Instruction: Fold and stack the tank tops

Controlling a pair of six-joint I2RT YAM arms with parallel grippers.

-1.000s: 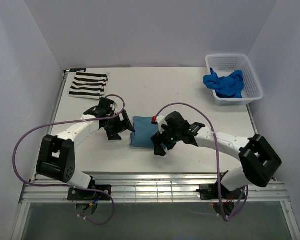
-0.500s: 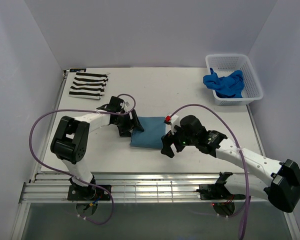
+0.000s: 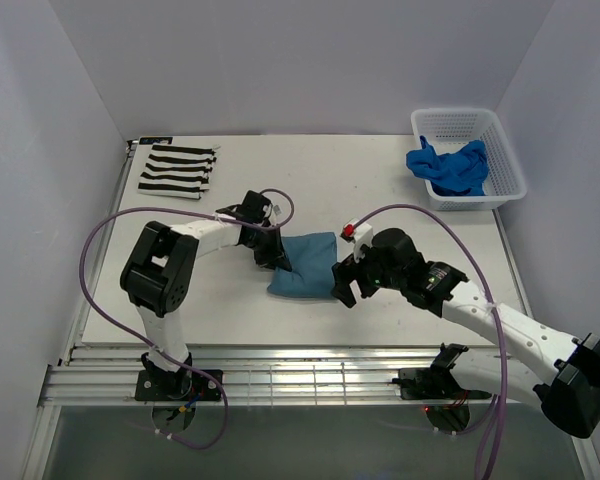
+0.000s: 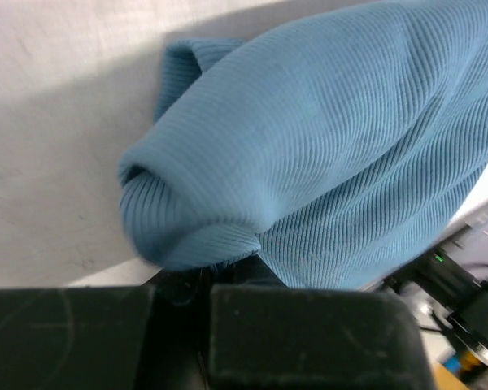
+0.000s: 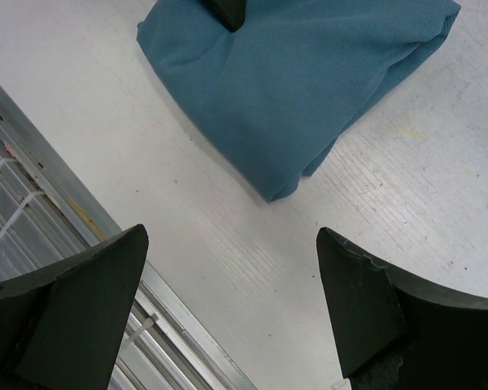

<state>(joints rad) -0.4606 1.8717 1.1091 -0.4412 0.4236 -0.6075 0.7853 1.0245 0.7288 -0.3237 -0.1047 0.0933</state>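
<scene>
The left gripper (image 3: 277, 257) pinched the left edge of the folded teal tank top (image 3: 310, 268) mid-tabletop (image 3: 400, 200). The right gripper (image 5: 228, 301) hovered by the top's near right corner, jaws spread (over bare surface). The striped tank top (image 3: 175, 170) lay at the far left corner, and the royal blue tank top (image 3: 448, 166) lay in the far-right basket (image 3: 512, 160).

Robot lab booth: plain walls (image 3: 310, 60), white table (image 3: 310, 180), aluminium base rails (image 3: 310, 375).

You get bright, even light from above in the top view; the bench (image 3: 310, 180) carries only soft, faint shadows. In the left wrist view the teal tank top (image 4: 333, 138) is sharp, its ribbing clear, while the black bottom edge of the frame is blurred.
</scene>
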